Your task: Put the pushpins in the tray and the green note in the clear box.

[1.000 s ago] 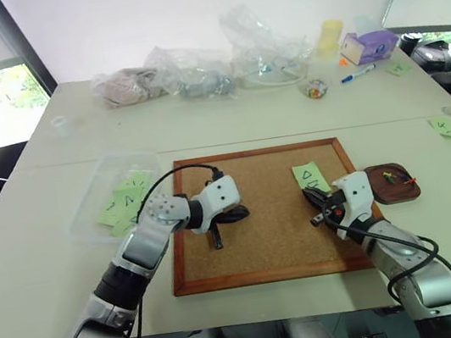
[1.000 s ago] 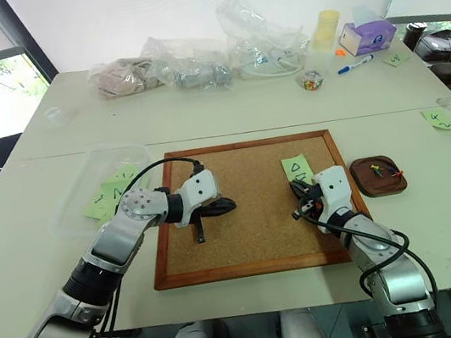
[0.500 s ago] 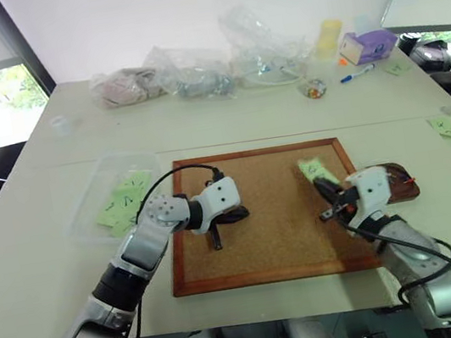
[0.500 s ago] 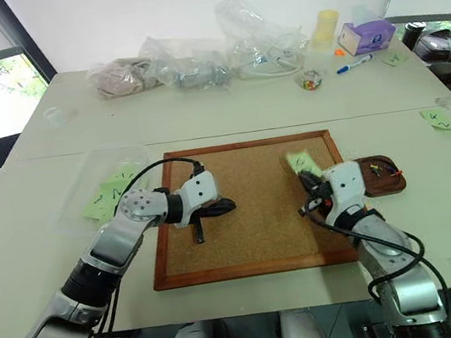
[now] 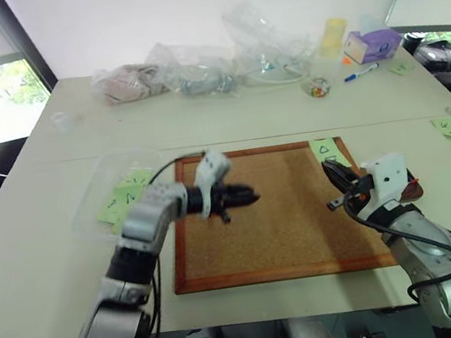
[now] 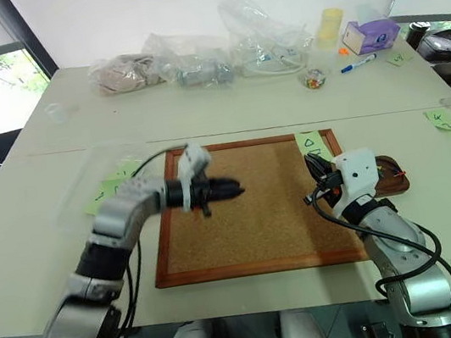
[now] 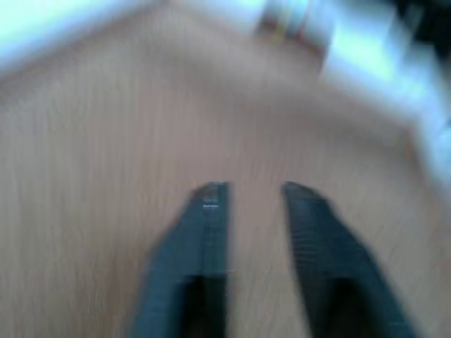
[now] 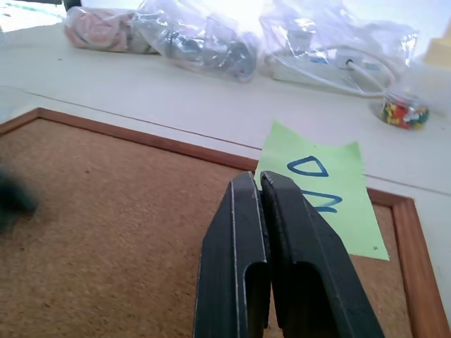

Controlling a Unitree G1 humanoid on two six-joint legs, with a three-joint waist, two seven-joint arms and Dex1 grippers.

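Fingers, left gripper [image 7: 252, 193]: spread with a clear gap between the two black fingers, nothing between them; held above the cork board [image 5: 286, 228], pointing toward the robot's right.
Fingers, right gripper [image 8: 257, 184]: pressed together, pinching the near edge of the green note [image 8: 320, 186].
Green note: light green, a small triangle outline and an open zigzag mark on its face; lifted off the cork, tilted up from the fingertips over the board's far right corner.
Right gripper, place: near the board's right edge, just beside the tray [image 6: 388, 179], pointing forward about level.
Tray: dark brown, on the table just right of the board; partly hidden behind the right wrist housing; small coloured bits at its visible edge, too small to tell apart.
Pushpins: cannot tell their number or exact spots.
Clear box [image 5: 101, 197]: on the table just left of the board, holding several green notes [image 5: 123, 200] with squiggles.
Cork board: wood-framed, centre of the table, surface bare under the left gripper.
Far side of table: clear plastic bags [image 5: 217, 63], small round cup of coloured pins [image 8: 403, 113], purple tissue box [image 5: 371, 45], blue pen [image 5: 360, 73].
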